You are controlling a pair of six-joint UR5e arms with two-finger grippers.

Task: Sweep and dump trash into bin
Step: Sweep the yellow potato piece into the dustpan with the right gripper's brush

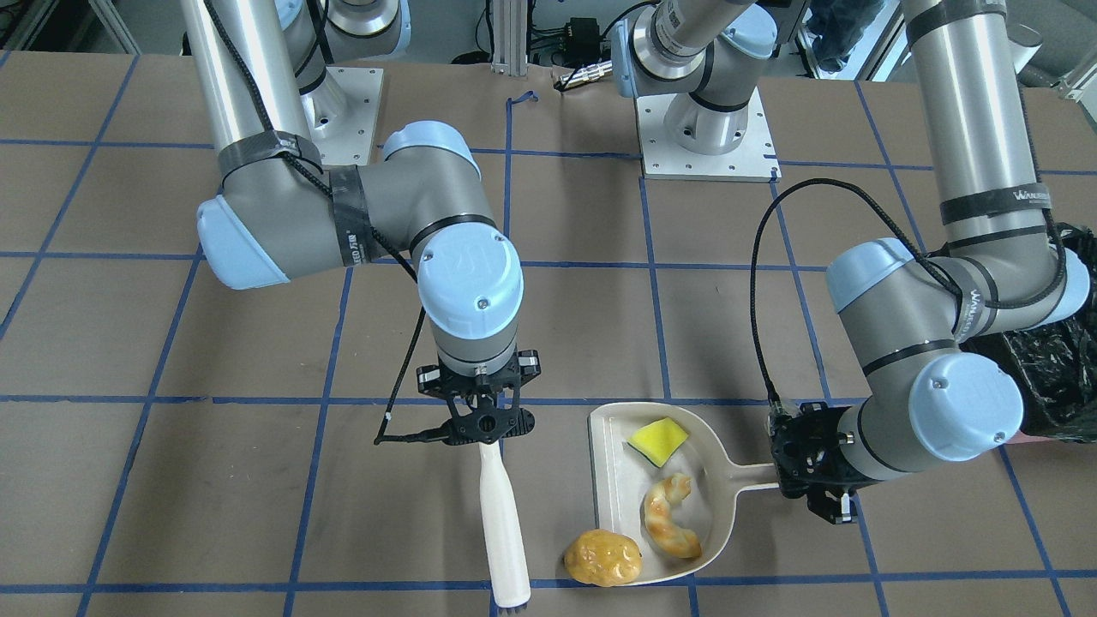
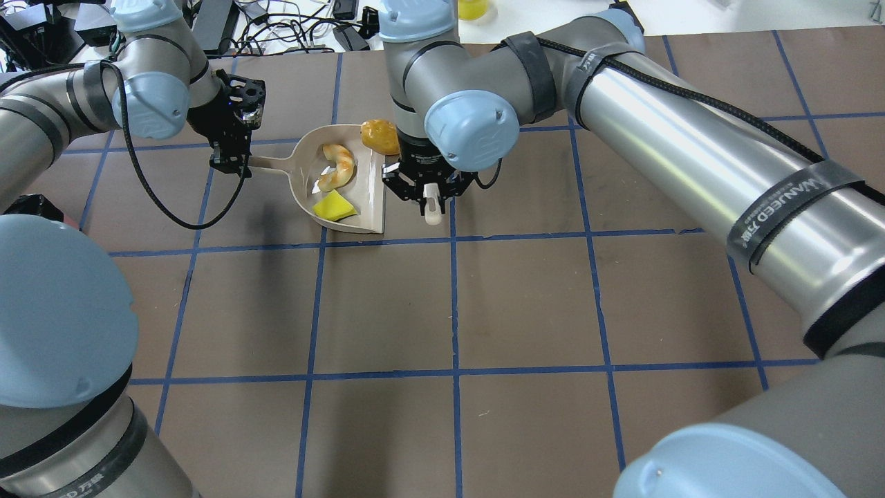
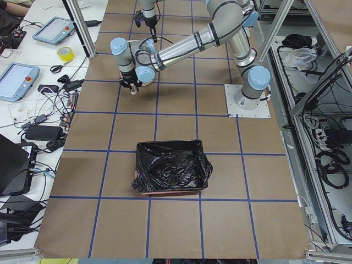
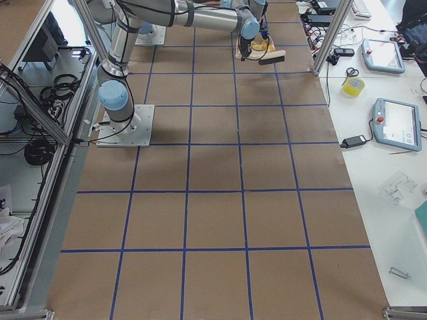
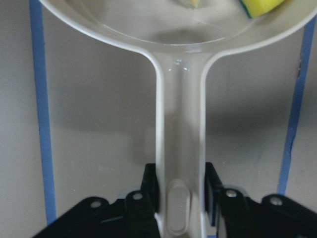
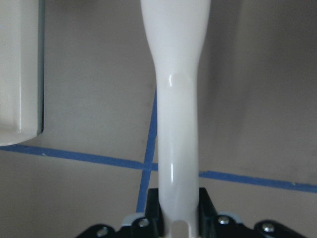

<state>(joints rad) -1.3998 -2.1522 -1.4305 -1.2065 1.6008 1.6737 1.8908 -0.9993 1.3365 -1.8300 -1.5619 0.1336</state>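
Note:
The beige dustpan [image 1: 614, 488] lies flat on the table. The golden croissant [image 1: 669, 519] and the yellow-green wedge [image 1: 658, 440] lie inside it. The glossy brown lump [image 1: 602, 557] sits on the table at the pan's open lip. My left gripper [image 1: 795, 482] is shut on the dustpan handle [image 5: 179, 144]. My right gripper [image 1: 486, 428] is shut on the white brush [image 1: 499, 523], which is held in the air beside the pan's open side, bristles away from the robot. The black-lined bin [image 3: 171, 168] stands further along the table on my left side.
The brown table top carries a blue tape grid. The bin's black bag [image 1: 1058, 368] lies clear of my left arm. The two arm bases [image 1: 707, 128] are bolted at the robot's side of the table.

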